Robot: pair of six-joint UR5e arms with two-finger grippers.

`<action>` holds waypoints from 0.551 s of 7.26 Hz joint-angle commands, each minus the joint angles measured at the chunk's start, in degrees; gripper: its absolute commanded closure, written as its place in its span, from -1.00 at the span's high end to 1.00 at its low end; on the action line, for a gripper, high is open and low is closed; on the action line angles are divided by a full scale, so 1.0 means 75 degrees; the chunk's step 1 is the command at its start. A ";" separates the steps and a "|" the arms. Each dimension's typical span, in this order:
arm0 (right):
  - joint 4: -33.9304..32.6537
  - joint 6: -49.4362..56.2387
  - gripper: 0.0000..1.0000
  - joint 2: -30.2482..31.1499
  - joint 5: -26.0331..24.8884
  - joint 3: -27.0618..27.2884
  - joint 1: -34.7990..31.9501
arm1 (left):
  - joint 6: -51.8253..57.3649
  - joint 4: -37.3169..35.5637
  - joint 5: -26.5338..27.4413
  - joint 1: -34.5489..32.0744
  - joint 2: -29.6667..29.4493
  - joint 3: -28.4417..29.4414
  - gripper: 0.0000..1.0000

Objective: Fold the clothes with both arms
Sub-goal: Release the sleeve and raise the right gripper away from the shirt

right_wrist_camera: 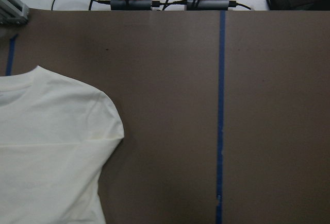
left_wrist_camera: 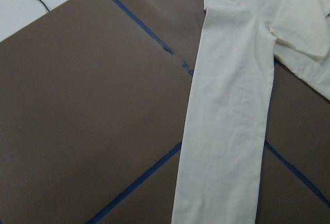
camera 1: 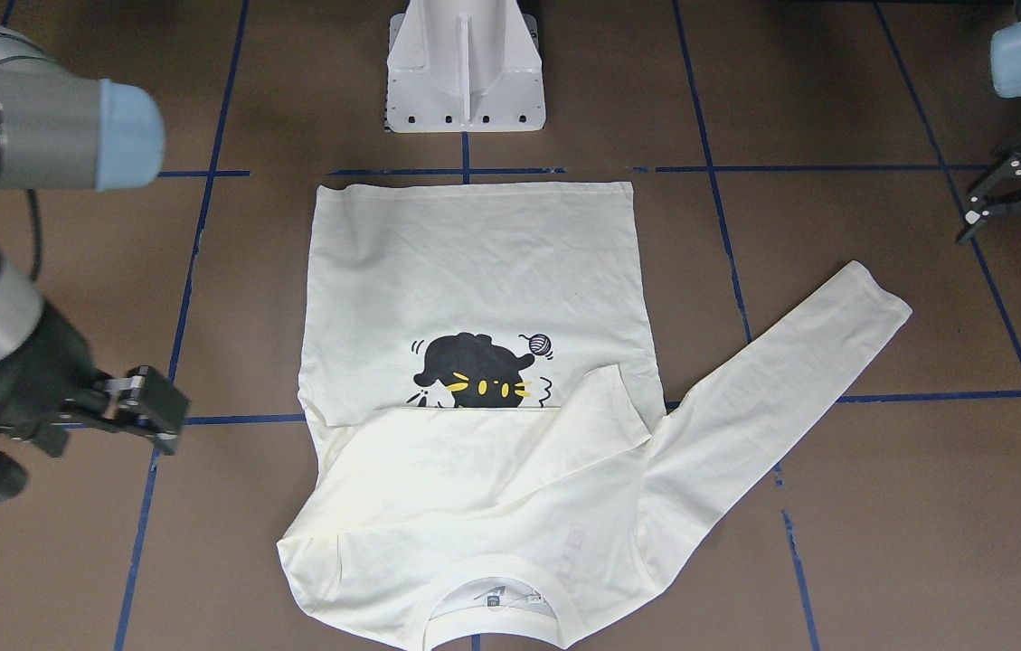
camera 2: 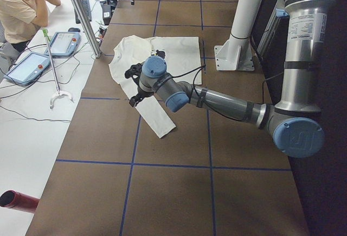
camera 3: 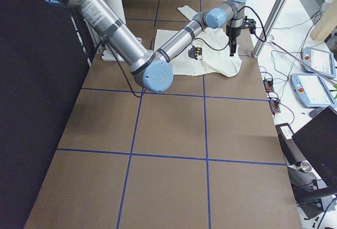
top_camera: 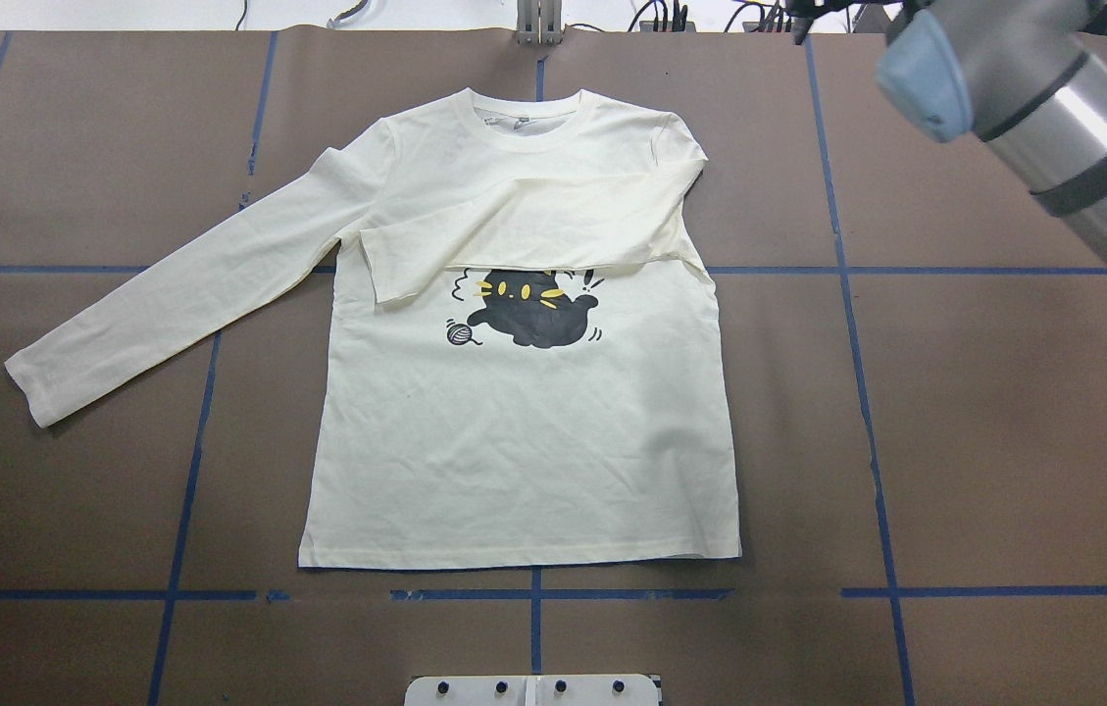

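Matt cloth T-shirt (top_camera: 514, 441), lightly creased, on matt brown table cover (top_camera: 1004, 441).

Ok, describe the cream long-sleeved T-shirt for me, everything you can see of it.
The cream cotton-looking long-sleeved T-shirt lies flat, print up, on the brown table, collar away from the robot. Its right-side sleeve is folded across the chest, covering the top of the black cat print; the other sleeve stretches out leftward.

Cream cat-print T-shirt (top_camera: 514, 441) flat, one sleeve folded across chest, other outstretched.
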State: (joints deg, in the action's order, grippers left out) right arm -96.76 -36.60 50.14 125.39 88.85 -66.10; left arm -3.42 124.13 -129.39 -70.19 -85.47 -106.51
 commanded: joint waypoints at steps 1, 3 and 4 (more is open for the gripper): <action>0.0033 0.2060 1.00 0.1721 0.0553 0.0864 -0.0782 | -0.0362 0.0368 0.1522 0.1396 0.0834 -0.0330 1.00; 0.0104 0.2395 1.00 0.2802 0.0625 0.1591 -0.0972 | -0.0399 0.0769 0.2132 0.2429 0.1141 -0.0190 1.00; 0.0104 0.2396 1.00 0.2922 0.0625 0.1769 -0.0983 | -0.0399 0.0781 0.2529 0.2758 0.1165 -0.0050 1.00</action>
State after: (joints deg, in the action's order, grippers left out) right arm -96.10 -19.37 69.31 129.91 99.61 -73.05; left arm -6.30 129.35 -113.99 -53.29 -77.47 -107.95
